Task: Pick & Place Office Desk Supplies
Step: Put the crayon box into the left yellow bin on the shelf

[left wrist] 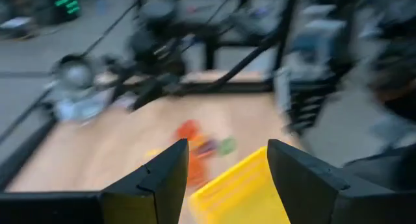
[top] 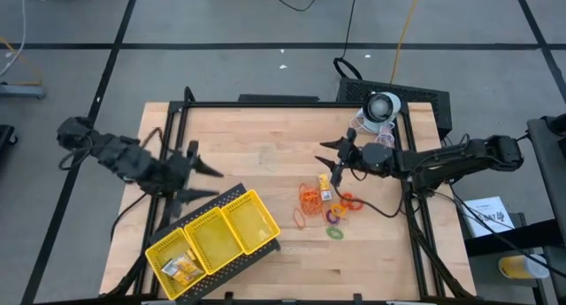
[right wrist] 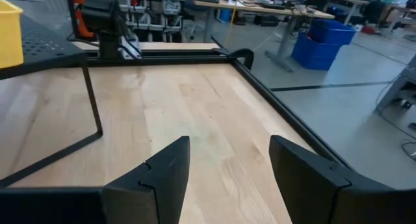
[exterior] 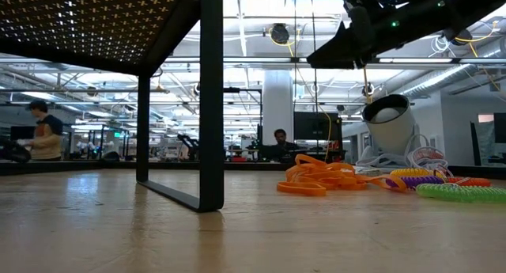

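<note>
Yellow tray (top: 215,243) at 7 o'clock; rubber-band pile (top: 311,197) at 3. Both pincers released, empty: left pincer (top: 209,182), right pincer (top: 331,155). Step: approach; next, descend onto band.

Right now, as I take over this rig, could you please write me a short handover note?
Left pincer: open, empty, above the table beside the yellow tray.
Right pincer: open, empty, just beyond the loose pile.
Supplies: orange rubber bands, a small yellow block, coloured rings including a green ring lie loose on the table right of the tray.
Done: some yellow pieces already sit in the tray's end compartment; the other two look empty.
Left: move the loose pile into the tray.
</note>
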You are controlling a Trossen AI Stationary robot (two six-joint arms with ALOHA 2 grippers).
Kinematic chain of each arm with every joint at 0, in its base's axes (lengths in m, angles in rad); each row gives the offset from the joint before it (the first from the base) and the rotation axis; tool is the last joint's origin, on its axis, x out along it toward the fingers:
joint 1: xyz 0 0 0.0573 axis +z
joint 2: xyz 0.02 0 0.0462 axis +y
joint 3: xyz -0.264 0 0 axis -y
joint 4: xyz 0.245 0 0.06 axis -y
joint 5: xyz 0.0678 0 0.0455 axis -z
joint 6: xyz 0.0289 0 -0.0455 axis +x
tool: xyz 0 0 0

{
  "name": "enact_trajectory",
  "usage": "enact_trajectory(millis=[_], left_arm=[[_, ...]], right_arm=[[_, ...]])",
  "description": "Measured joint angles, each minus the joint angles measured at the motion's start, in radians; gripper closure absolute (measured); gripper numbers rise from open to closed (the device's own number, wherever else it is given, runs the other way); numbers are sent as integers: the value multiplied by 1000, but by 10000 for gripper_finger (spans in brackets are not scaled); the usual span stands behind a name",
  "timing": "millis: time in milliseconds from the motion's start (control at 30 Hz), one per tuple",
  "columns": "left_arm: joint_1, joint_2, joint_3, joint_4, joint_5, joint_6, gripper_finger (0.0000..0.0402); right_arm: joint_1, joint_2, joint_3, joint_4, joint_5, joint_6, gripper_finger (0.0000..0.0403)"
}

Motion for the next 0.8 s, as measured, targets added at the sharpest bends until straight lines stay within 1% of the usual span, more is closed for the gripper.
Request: enact_trajectory(millis=[67, 167, 200, 267, 333, 433, 567, 700, 733, 800], left_arm=[[67, -15, -2, -58, -2, 11, 183], [155, -43, -37, -62, 1, 42, 183], [183, -51, -60, -53, 25, 54, 183], [237, -74, -117, 17, 94, 85, 183], [291, -105, -197, 81, 171, 109, 183], [377, -163, -311, 183, 241, 111, 183], [483, -251, -431, 192, 288, 84, 183], [568, -373, -502, 227, 365, 84, 183], [585, -402, -517, 229, 384, 93, 183], [619, -459, -545, 241, 414, 107, 183]], right_arm=[[-9, 0, 0, 0, -9, 0, 202], [-10, 0, 0, 0, -11, 0, 202], [-10, 0, 0, 0, -13, 0, 202], [-10, 0, 0, -13, -37, 1, 202], [-10, 0, 0, -18, -62, 14, 202], [-10, 0, 0, -16, -84, 37, 202], [7, 3, 0, -42, -83, 67, 202], [64, 32, 2, -56, -81, 123, 202], [78, 47, 11, -67, -76, 143, 202], [112, 78, 44, -149, -30, 182, 202]])
